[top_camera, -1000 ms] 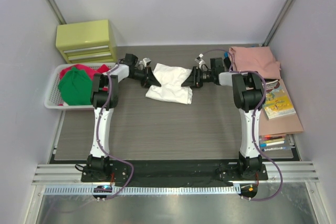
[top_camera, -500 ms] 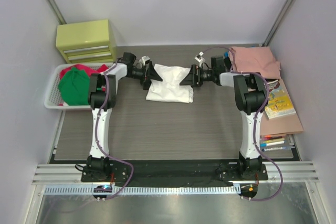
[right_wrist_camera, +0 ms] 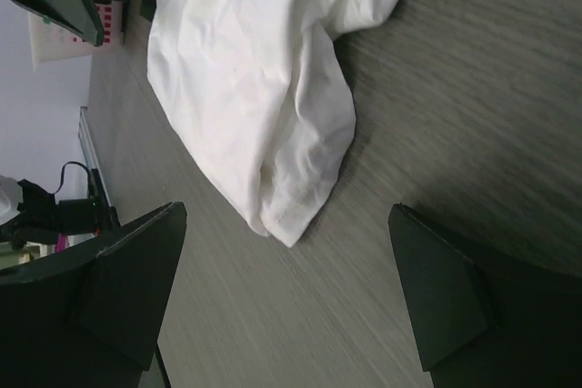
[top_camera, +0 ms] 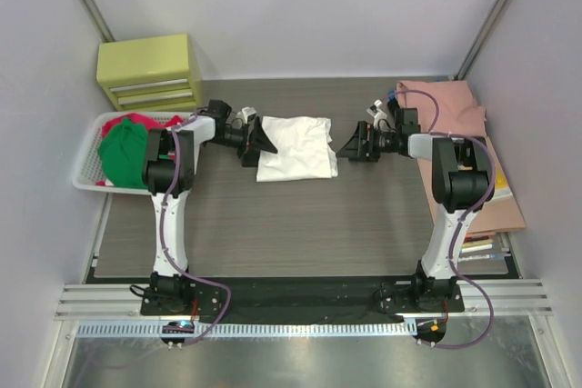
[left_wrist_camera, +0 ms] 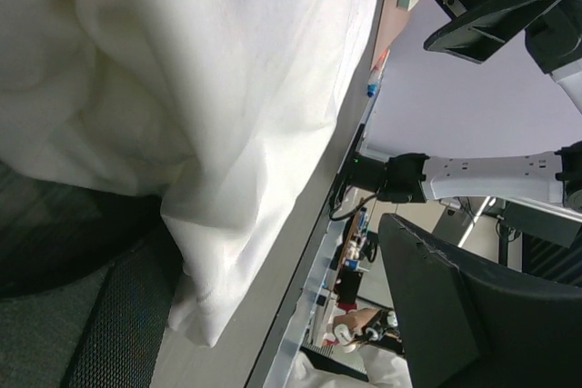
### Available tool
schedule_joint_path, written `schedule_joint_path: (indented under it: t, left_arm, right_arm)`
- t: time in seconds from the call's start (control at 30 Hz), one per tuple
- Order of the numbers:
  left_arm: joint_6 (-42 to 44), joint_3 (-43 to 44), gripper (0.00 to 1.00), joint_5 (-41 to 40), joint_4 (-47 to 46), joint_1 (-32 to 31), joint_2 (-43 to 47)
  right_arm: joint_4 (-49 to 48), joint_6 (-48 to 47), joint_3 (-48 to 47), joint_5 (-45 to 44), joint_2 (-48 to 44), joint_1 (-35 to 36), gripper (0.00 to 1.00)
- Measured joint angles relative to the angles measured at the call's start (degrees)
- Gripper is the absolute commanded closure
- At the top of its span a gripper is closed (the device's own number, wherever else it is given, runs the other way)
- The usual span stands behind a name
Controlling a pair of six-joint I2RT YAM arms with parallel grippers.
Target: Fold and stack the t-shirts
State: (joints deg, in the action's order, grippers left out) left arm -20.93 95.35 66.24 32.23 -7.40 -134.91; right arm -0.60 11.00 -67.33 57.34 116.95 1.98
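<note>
A folded white t-shirt (top_camera: 293, 147) lies flat on the table at the middle back, showing no print. My left gripper (top_camera: 262, 139) is at its left edge, open; in the left wrist view the white cloth (left_wrist_camera: 182, 88) lies against the lower finger (left_wrist_camera: 109, 315) and nothing is pinched in the left gripper (left_wrist_camera: 273, 315). My right gripper (top_camera: 351, 145) stands open a little to the right of the shirt, apart from it. In the right wrist view the shirt's corner (right_wrist_camera: 291, 197) lies ahead of the right gripper (right_wrist_camera: 282, 297). A salmon-pink t-shirt (top_camera: 446, 106) lies at the back right.
A white slotted basket (top_camera: 86, 156) at the left holds a green t-shirt (top_camera: 123, 156) and a red one (top_camera: 136, 121). A yellow-green drawer box (top_camera: 150, 70) stands behind it. Pens (top_camera: 477, 247) lie on a brown board at the right edge.
Both grippers opened and let go of the white shirt. The right arm drew back to the right; the left shifted slightly left. The shirt now lies flatter and squarer.
</note>
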Motion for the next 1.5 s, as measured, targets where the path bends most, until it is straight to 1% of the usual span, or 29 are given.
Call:
schedule_joint_path:
  t: [0.07, 0.17, 0.23, 0.3, 0.43, 0.57, 0.6, 0.63, 0.7, 0.77, 0.8, 0.87, 0.97, 1.1, 1.2, 1.27, 1.3, 1.33, 1.43, 1.5]
  left_arm:
    - [0.5, -1.4, 0.13, -0.3, 0.0, 0.0, 0.9]
    - [1.9, -3.6, 0.13, -1.2, 0.9, -0.1, 2.5]
    - [3.4, -4.5, 0.13, -3.1, 1.7, -0.6, 4.0]
    - [5.0, -4.9, 0.13, -7.4, 3.1, -1.3, 6.0]
    - [8.6, -3.4, 0.13, -23.0, 5.0, -3.5, 10.1]
    - [10.9, -1.0, 0.11, -43.9, 4.9, -7.0, 12.6]
    - [11.0, -0.7, 0.1, -50.9, 4.1, -8.0, 13.0]
    - [11.3, -0.7, 0.07, -56.4, 3.3, -8.9, 13.5]
    - [12.4, -1.8, 0.05, -66.4, 0.8, -10.3, 14.8]
    - [13.5, -5.2, 0.05, -74.3, -3.8, -11.0, 18.1]
    - [14.1, -7.6, 0.05, -76.9, -6.0, -11.0, 20.5]
    - [14.7, -11.7, 0.05, -80.2, -9.0, -10.8, 25.2]
    - [16.1, -17.8, 0.05, -83.7, -13.9, -10.6, 34.7]
    - [21.6, -23.7, 0.04, -86.4, -20.5, -10.6, 48.6]
    - [26.5, -26.2, 0.02, -87.5, -23.0, -10.6, 59.3]
    - [28.3, -26.0, 0.01, -87.0, -22.1, -10.3, 64.9]
    - [28.9, -25.3, 0.01, -86.1, -20.1, -9.8, 68.1]
    - [29.0, -24.6, 0.01, -85.3, -18.6, -9.4, 70.2]
    - [29.1, -21.0, 0.01, -80.2, -10.3, -7.6, 77.0]
    - [29.1, -20.2, 0.01, -76.5, -5.6, -6.1, 81.9]
  right_arm:
    - [2.3, -1.8, 2.3, -1.6, -2.7, -0.2, 0.0]
    - [7.5, -5.5, 6.0, -3.6, -7.7, -0.2, 0.0]
    - [10.7, -8.5, 8.6, -4.9, -11.9, -0.2, 0.0]
    - [12.4, -10.1, 9.6, -5.1, -14.3, -0.2, 0.0]
    - [14.7, -12.4, 10.8, -5.2, -17.0, -0.2, 0.0]
    - [15.9, -12.9, 11.1, -5.4, -17.0, -0.2, 0.0]
    - [16.1, -12.9, 11.2, -5.4, -17.0, -0.2, 0.0]
    - [16.1, -12.9, 11.3, -5.7, -17.0, -0.2, 0.0]
    - [15.8, -12.9, 11.6, -6.3, -17.0, -0.2, 0.0]
    - [15.6, -13.3, 12.3, -7.8, -17.3, -0.2, 0.0]
    - [15.1, -13.5, 13.0, -9.1, -17.9, -0.2, 0.0]
    - [14.2, -14.1, 15.0, -12.4, -20.5, -0.2, 0.0]
    - [11.6, -14.8, 19.2, -19.9, -29.3, -0.1, 0.0]
    - [6.1, -15.4, 22.5, -31.2, -43.8, 0.6, 0.0]
    - [1.0, -16.2, 22.6, -38.8, -50.6, 2.4, 0.0]
    - [-0.4, -17.0, 22.3, -41.5, -51.6, 4.5, 0.0]
    - [-0.3, -17.1, 21.6, -41.4, -50.9, 5.5, 0.0]
    - [-0.2, -17.1, 21.0, -40.5, -49.9, 6.0, 0.0]
    - [3.1, -16.0, 17.5, -34.8, -44.4, 7.2, 0.0]
    - [5.2, -15.9, 16.3, -33.9, -41.7, 8.6, 0.0]
